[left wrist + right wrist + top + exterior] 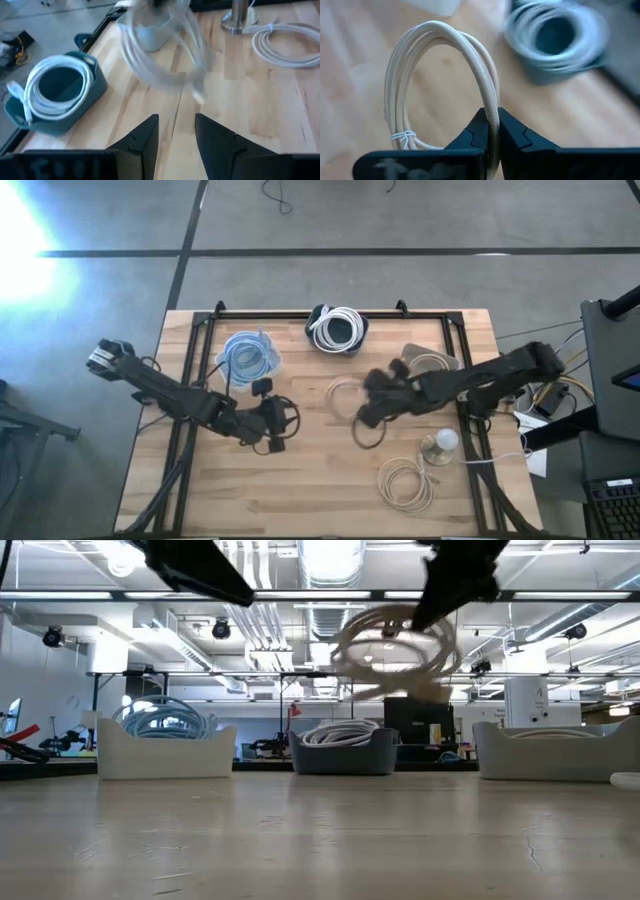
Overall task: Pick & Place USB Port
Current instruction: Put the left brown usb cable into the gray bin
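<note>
A coiled cream cable [440,75], bound with a thin tie, hangs in the air over the table's middle [395,650], with my right gripper [492,124] shut on it. In the high view the coil [345,395] shows at that gripper's tip [365,410]. My left gripper [176,137] stands open to the coil's left [272,430], raised off the table, with nothing between its fingers; the blurred coil [165,50] shows ahead of it. My right gripper pinches the coil's bundled strands at one spot on the loop [494,112] between its two fingers. The fingers slant downward from the table's right. The coil is lifted clear of the table, its loop standing out beyond the fingertips.
Along the far edge stand a white bin with blue cable [248,355], a dark bin with white cable [337,330] and a white bin [432,363]. Another cream coil [405,482] and a round white lamp-like thing [440,443] lie at the near right.
</note>
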`<control>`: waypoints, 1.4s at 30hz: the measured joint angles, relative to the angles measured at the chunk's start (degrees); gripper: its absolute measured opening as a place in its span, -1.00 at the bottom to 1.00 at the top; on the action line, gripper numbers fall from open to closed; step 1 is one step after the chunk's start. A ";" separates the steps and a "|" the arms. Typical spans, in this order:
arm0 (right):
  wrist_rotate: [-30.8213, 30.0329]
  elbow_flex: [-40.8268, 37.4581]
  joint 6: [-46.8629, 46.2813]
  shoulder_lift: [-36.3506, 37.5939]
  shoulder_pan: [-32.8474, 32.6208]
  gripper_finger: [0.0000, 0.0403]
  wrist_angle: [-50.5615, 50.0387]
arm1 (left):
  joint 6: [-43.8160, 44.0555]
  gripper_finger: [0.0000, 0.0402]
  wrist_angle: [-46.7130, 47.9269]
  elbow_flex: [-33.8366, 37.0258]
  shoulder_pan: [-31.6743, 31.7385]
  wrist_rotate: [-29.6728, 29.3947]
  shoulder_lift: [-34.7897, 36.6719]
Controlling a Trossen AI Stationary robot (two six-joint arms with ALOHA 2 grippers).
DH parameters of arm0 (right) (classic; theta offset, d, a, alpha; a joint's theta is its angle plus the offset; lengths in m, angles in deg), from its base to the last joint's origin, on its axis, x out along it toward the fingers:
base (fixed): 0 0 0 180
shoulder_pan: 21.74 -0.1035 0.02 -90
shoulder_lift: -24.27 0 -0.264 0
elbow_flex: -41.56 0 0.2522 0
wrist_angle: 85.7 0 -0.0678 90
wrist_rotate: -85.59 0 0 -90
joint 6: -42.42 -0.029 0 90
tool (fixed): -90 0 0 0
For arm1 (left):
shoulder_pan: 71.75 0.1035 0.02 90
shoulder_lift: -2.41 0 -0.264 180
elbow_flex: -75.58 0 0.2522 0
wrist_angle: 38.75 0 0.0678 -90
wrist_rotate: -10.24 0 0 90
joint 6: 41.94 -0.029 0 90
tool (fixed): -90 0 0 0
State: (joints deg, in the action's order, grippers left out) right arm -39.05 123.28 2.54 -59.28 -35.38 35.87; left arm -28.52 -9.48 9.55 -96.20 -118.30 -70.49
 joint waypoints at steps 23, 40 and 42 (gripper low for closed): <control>-17.34 -10.19 -29.50 28.90 0.55 -0.94 -45.39 | 6.25 -0.33 -0.61 7.52 0.02 -0.05 0.30; -17.20 -32.30 -51.69 33.24 1.73 -0.93 -40.78 | 6.28 -0.33 -0.51 7.54 0.02 -0.07 0.30; -17.20 -32.79 -51.58 33.17 1.70 -0.91 -39.19 | 6.28 -0.33 -0.49 7.54 0.02 -0.07 0.30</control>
State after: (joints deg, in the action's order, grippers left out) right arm -56.25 90.49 -49.03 -26.12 -33.69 -3.32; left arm -22.24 -9.97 17.09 -96.18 -118.37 -70.19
